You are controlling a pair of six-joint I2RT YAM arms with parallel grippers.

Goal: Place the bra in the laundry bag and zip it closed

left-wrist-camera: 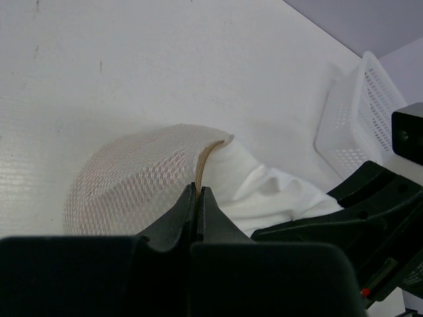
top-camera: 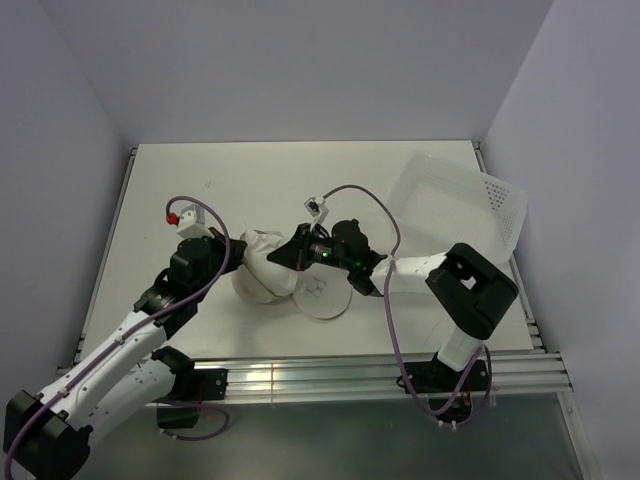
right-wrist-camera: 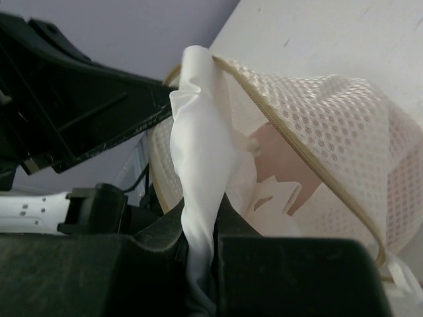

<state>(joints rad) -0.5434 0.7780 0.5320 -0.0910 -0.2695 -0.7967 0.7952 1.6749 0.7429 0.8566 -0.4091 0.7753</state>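
Observation:
The laundry bag (top-camera: 256, 283) is a whitish mesh pouch lying on its side at the table's middle, with its round lid (top-camera: 322, 296) flat beside it. My left gripper (top-camera: 230, 257) is shut on the bag's tan zip rim (left-wrist-camera: 206, 157), its tips (left-wrist-camera: 198, 189) pinching the edge, and the mesh wall (left-wrist-camera: 129, 188) bulges to the left. The white bra (left-wrist-camera: 268, 193) hangs at the bag's mouth. My right gripper (top-camera: 292, 254) is shut on a twisted strip of the bra (right-wrist-camera: 197, 152), tips (right-wrist-camera: 201, 228) close to the open mesh bag (right-wrist-camera: 344, 142).
A clear perforated plastic bin (top-camera: 462, 195) stands tilted at the back right, also seen from the left wrist as the bin (left-wrist-camera: 360, 119). The two grippers sit almost head to head over the bag. Bare white table (top-camera: 250, 185) lies behind them.

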